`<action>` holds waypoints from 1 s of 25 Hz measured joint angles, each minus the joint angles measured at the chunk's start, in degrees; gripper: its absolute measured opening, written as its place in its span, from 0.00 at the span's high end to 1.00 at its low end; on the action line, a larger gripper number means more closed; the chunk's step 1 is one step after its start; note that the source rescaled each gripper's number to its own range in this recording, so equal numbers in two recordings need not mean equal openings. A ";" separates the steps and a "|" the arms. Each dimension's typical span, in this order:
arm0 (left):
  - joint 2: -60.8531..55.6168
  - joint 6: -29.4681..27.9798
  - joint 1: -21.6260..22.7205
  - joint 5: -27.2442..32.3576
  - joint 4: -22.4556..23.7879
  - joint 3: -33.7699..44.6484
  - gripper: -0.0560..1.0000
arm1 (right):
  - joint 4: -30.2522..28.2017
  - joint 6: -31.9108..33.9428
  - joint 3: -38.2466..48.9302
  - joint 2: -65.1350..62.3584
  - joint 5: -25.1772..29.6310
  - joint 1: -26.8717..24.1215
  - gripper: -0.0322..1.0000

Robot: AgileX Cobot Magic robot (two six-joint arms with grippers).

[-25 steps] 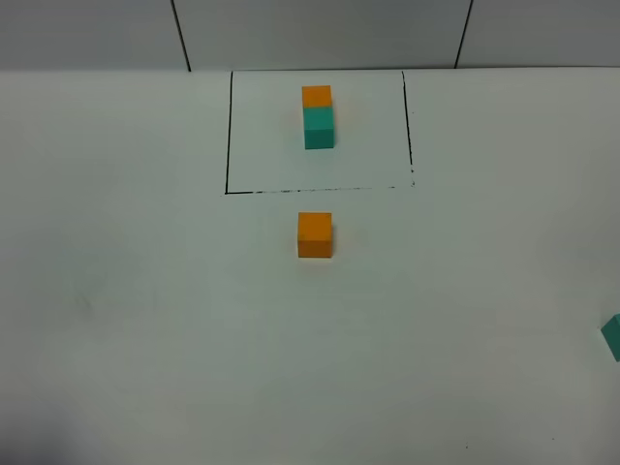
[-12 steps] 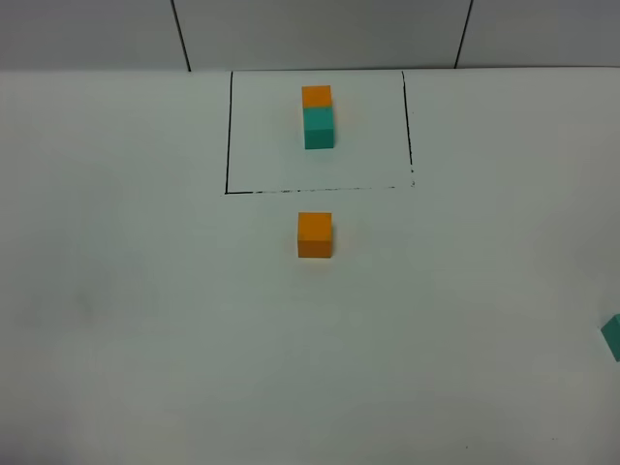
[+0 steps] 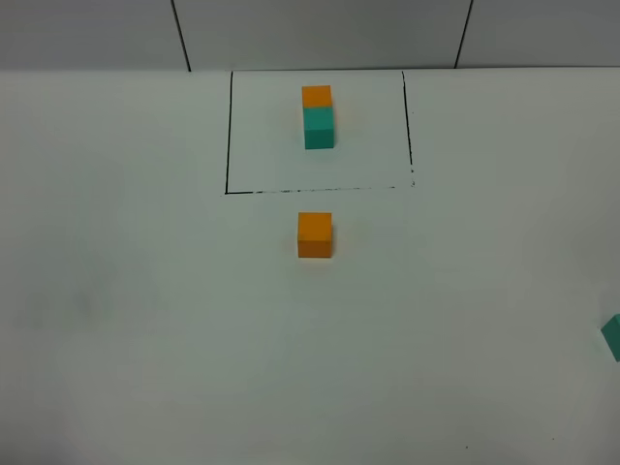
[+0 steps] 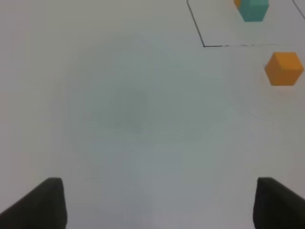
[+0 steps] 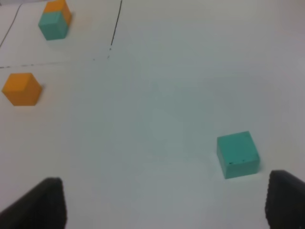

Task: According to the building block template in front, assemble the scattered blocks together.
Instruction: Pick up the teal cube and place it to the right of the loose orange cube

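The template (image 3: 318, 116), an orange cube joined to a teal-green one, stands inside a thin black drawn outline (image 3: 228, 136) at the back of the white table. A loose orange cube (image 3: 315, 235) sits just in front of the outline. A loose teal-green cube (image 3: 612, 337) is cut off by the right edge. The left gripper (image 4: 157, 205) is open and empty above bare table, with the orange cube (image 4: 284, 68) far off to one side. The right gripper (image 5: 162, 205) is open and empty, with the teal-green cube (image 5: 238, 154) close ahead near one fingertip (image 5: 286, 200). Neither gripper shows in the exterior view.
The white table (image 3: 145, 320) spreads all around the cubes. A grey wall with dark seams (image 3: 180, 34) runs behind its far edge. The template also shows in the right wrist view (image 5: 55, 20).
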 joint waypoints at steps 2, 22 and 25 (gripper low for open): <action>0.00 0.00 0.65 0.00 0.00 0.00 0.20 | 0.00 0.00 0.00 0.00 0.00 0.00 0.28; 0.00 0.00 0.65 0.00 0.00 0.00 0.20 | 1.85 0.79 -1.97 4.47 4.07 0.00 0.28; 0.00 0.00 0.65 0.00 0.00 0.00 0.20 | 5.59 -1.58 -2.13 12.28 3.68 0.00 0.27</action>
